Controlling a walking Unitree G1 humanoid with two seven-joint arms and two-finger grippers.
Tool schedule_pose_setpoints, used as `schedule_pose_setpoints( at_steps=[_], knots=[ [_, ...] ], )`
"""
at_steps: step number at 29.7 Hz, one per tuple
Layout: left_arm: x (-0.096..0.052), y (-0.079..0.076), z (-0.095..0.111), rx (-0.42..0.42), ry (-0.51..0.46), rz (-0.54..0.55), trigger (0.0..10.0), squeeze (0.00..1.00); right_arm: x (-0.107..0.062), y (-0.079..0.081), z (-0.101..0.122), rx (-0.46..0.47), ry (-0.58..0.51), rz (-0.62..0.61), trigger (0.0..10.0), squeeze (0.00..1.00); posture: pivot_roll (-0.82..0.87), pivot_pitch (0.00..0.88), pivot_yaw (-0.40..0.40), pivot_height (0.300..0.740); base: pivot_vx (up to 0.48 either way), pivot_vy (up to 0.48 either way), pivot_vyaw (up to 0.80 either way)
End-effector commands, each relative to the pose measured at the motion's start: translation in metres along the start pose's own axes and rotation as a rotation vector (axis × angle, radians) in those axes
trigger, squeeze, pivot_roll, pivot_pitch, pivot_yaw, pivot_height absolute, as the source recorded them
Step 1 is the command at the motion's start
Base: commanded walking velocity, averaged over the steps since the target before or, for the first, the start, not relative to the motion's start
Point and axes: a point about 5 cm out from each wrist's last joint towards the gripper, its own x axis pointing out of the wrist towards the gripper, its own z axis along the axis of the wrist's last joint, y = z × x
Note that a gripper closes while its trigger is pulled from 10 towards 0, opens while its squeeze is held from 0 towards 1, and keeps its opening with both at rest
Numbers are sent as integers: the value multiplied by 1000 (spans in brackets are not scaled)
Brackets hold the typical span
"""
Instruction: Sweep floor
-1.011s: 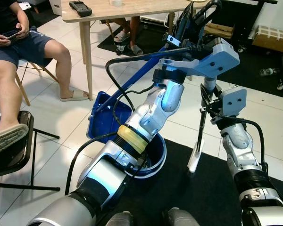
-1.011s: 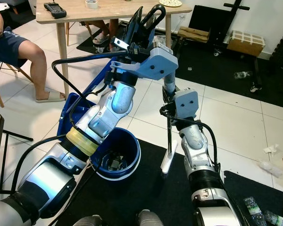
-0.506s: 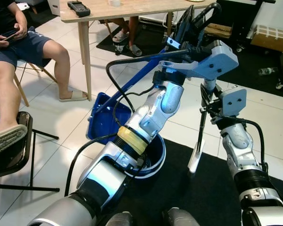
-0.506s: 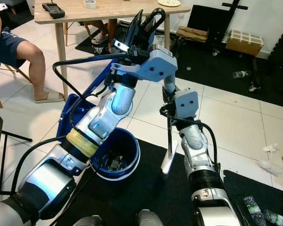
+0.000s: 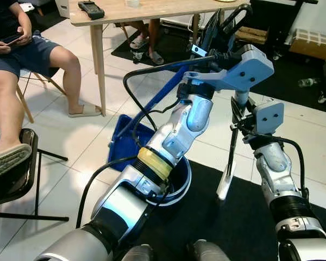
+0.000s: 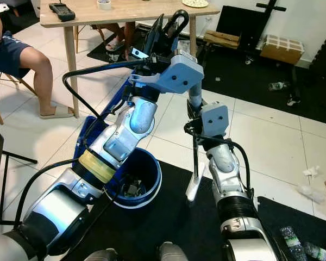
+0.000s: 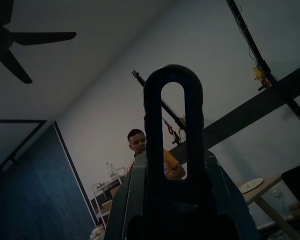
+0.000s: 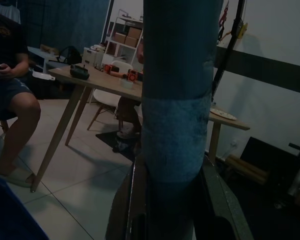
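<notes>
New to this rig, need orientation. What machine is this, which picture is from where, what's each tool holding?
A humanoid robot looks down at its own silver arms. Two pictures come from its head cameras, two dark ones from its wrists. The left tool grips the looped handle of a blue dustpan, tilted over a blue bucket with debris inside. The right tool grips a thin dark stick ending in a white head on a black mat. A person sits by a wooden table.
</notes>
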Motion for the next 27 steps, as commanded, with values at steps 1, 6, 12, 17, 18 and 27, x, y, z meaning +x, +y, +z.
schedule_pose_setpoints(
  at_steps=[1, 6, 12, 17, 18, 27],
  knots=[
    [3, 0, 8, 19, -53, -14, 10000, 0, 2, -2, 6, -23, -30, 2, 10000, 0, 5, 10, -25, 740, 0, 0, 0],
    [5, 7, -6, -91, 69, 15, 10000, 0, 2, -2, 6, -25, -31, 1, 10000, 0, 3, 9, -25, 740, 0, 0, 0],
    [13, 31, -13, -197, 126, 89, 10000, 0, 2, -3, 6, -21, -31, -1, 10000, 0, 6, 8, -26, 740, 0, 0, 0],
    [25, 47, 1, -317, 111, 139, 10000, 0, 3, -2, 6, -15, -31, 0, 10000, 0, 14, 7, -28, 740, 0, 0, 0],
    [28, 49, 6, -336, 94, 137, 10000, 0, 4, -2, 7, -15, -32, 1, 10000, 0, 14, 7, -28, 740, 0, 0, 0],
    [25, 41, 30, -363, -23, 43, 10000, 0, 2, -4, 6, -15, -28, -3, 10000, 0, 12, 10, -28, 740, 0, 0, 0]
  ],
)
